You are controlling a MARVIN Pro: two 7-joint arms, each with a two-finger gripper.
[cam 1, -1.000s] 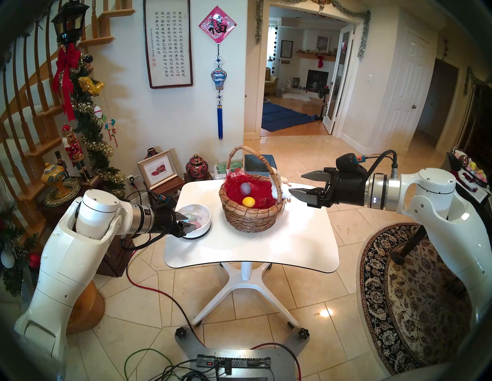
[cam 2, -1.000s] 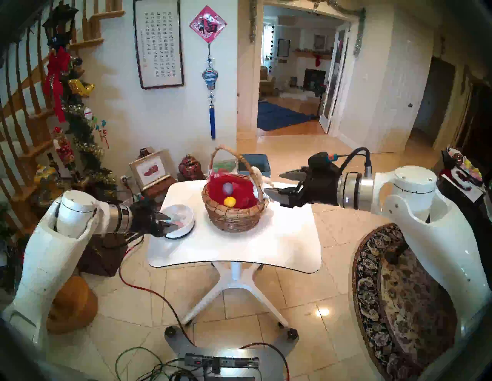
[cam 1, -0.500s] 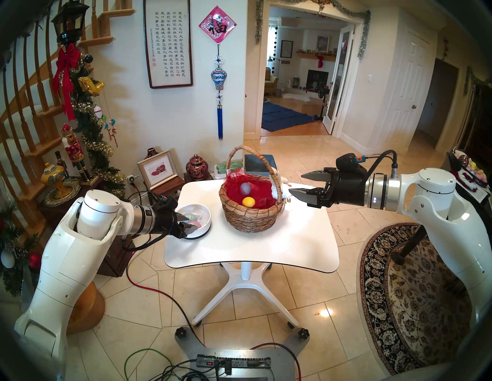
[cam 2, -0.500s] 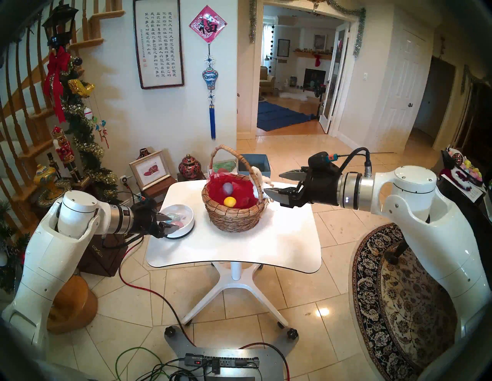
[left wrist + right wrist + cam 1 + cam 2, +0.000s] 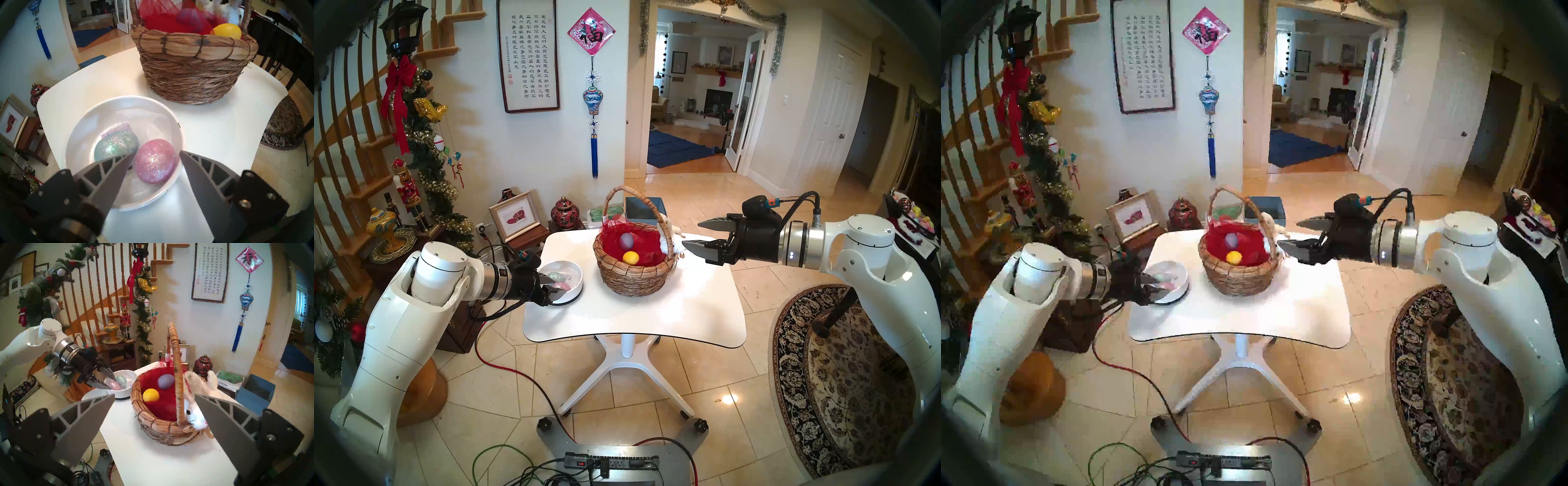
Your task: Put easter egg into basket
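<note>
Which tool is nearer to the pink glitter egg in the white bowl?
Left. The left tool straddles the pink glitter egg in the white bowl; the right tool hangs beyond the basket.

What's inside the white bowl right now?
The white bowl holds a pink glitter egg and a teal glitter egg, side by side. Something pinkish shows behind the teal one, mostly hidden; I can't tell what.

A white, rounded-corner tabletop (image 5: 633, 315) on a white pedestal with splayed legs (image 5: 628, 359), standing on beige floor tiles (image 5: 738, 400), carries a round woven wicker basket with a tall arched handle (image 5: 634, 276) near its middle and a shallow white bowl (image 5: 577, 288) beside it at the left edge.
</note>
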